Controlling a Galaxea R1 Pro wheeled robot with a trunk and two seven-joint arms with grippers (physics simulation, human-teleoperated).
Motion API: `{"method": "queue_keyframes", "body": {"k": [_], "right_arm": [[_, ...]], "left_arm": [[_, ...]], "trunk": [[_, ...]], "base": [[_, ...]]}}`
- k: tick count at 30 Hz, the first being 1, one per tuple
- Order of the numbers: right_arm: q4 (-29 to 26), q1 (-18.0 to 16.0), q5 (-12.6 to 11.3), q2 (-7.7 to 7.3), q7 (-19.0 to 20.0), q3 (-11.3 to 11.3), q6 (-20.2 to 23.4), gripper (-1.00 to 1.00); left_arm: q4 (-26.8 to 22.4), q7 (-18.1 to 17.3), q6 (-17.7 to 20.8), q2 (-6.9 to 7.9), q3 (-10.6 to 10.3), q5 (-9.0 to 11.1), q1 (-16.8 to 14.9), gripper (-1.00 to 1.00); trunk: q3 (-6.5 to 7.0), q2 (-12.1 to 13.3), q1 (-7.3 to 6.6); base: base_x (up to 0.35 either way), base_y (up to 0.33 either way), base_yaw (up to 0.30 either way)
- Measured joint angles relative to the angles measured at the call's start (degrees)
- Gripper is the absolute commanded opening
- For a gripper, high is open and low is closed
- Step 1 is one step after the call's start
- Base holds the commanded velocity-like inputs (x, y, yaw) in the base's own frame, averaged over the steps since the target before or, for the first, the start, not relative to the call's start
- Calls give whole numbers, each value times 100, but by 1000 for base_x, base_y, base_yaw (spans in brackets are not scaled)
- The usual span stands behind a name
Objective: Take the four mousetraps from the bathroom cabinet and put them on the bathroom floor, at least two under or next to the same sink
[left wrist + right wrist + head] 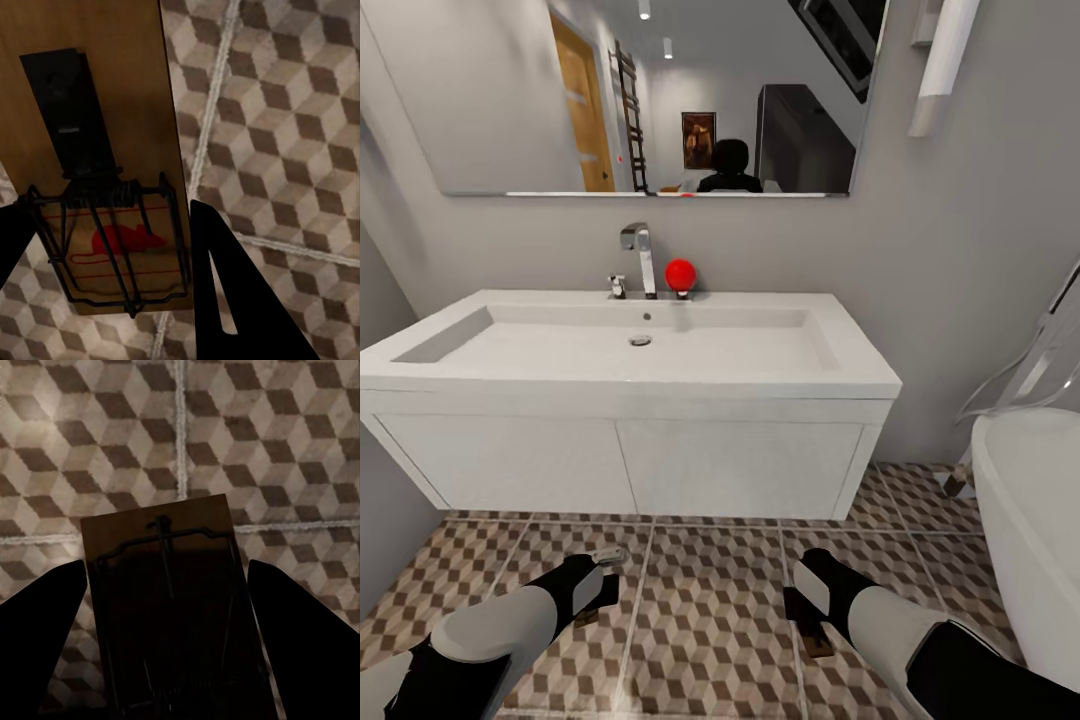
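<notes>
While both arms hang at six o'clock of the bathroom sink (pixel 630 400), the left gripper (pixel 112 247) clasps one mousetrap (pixel 97 150) and the right gripper (pixel 169 607) another mousetrap (pixel 169 615).

Both arms share one build: smooth rounded light-grey forearm shells, glossy black covers nearer the elbows, black wrist sections. The left gripper (pixel 603 572) and right gripper (pixel 812 625) are black, with flat, tapering, matte black fingers (pixel 225 292) bearing no markings

open tiled floor (pixel 710 610) ahead, sink (pixel 630 440) overhanging (wall-hung), bathtub (pixel 1030 520) crowding the right arm
</notes>
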Motion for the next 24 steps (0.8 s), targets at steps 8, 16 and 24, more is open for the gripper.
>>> {"method": "queue_keyframes", "body": {"k": [8, 16, 24], "right_arm": [[1, 0, 10, 13, 5, 11, -36, -100], [1, 1, 9, 12, 5, 10, -79, -100], [1, 1, 9, 13, 5, 10, -79, -100]], "left_arm": [[4, 5, 0, 29, -10, 0, 3, -100], [-9, -4, 12, 31, -12, -8, 7, -100], [-20, -12, 31, 31, -22, -13, 5, -100]], "trunk": [[-144, -321, 176], [-287, -642, 349], [-431, -963, 524]], "base": [[0, 0, 0], [76, 0, 0], [305, 0, 0]]}}
